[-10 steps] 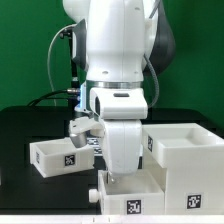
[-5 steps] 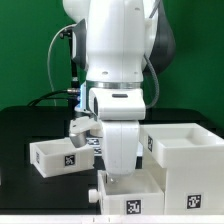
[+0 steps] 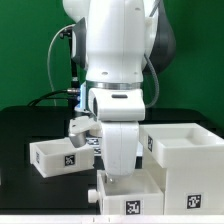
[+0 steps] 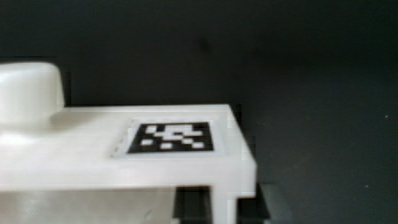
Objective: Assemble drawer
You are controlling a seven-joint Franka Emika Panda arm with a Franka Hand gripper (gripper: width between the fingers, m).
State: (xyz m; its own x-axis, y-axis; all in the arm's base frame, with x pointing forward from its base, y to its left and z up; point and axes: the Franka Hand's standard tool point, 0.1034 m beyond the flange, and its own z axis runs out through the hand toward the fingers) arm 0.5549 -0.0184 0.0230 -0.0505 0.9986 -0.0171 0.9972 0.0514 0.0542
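My gripper [image 3: 118,170] sits low on the front tray [image 3: 150,195], and it seems to be gripping. The tray looks to be light, stiff, slick plastic, so I'd pinch a thin wall. The second tray [image 3: 48,160] lies at the exterior view's left and the casing [image 3: 195,185] at its right. Nothing has moved since a second ago.

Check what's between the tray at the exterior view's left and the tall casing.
In the exterior view the arm's end effector stands between that tray and the casing, above the front tray.
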